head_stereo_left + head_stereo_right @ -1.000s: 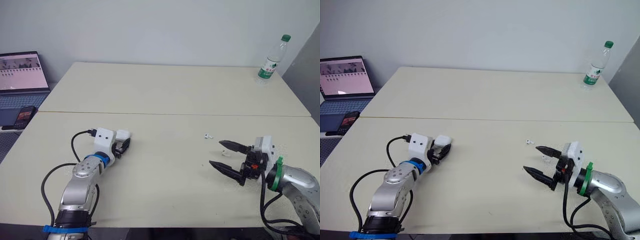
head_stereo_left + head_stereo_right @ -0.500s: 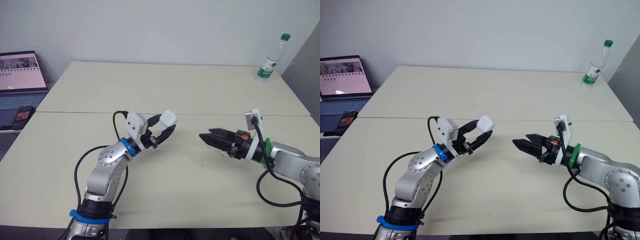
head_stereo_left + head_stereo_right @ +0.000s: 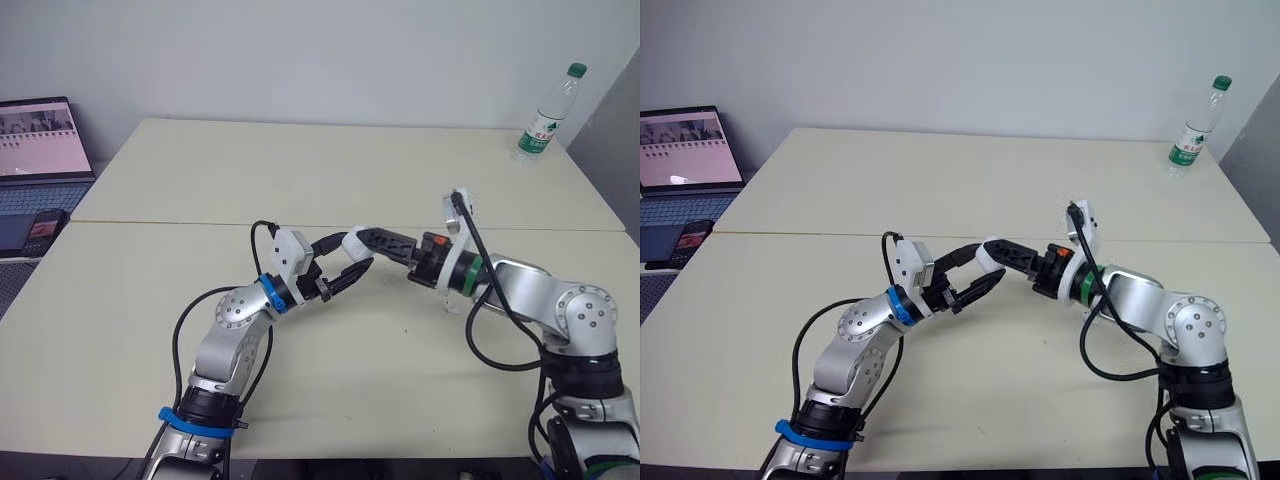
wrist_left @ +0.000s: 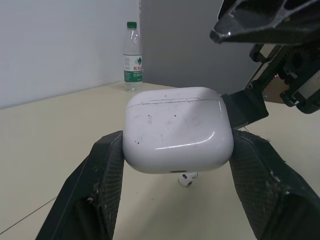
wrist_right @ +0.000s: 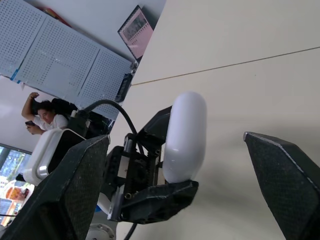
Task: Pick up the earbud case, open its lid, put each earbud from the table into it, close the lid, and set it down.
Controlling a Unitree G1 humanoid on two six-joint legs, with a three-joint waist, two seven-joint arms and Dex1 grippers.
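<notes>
**Case** (image 4: 177,127): white, lid shut, light scuffs on its front. Held off the table (image 3: 300,180), above the middle of its near half.

**Left tool** (image 3: 353,257): closed onto the case. One black finger (image 4: 107,170) presses each side, and the lid end pokes out beyond the fingertips.

**Right tool** (image 5: 177,137): spread wide and holding nothing. It reaches in from the right to meet the left tool. Its fingers (image 5: 82,180) straddle the case. In the left wrist view one passes over the top and the other lies just behind the far side. Contact with the case cannot be told.

**Earbud** (image 4: 187,179): white, lying on the table below and beyond the held case, near the right arm.

**Bottle** (image 3: 545,112): clear plastic with a green cap and green label. It stands upright at the far right corner of the table, well apart from both tools.

**Laptop** (image 3: 40,140): open with the screen lit, on a separate surface beside the table's left edge.

**Phone** (image 3: 35,232): dark, lying on the near part of the laptop.

**Person** (image 5: 42,117): seated in the background of the right wrist view, in front of a perforated wall panel (image 5: 65,65).
</notes>
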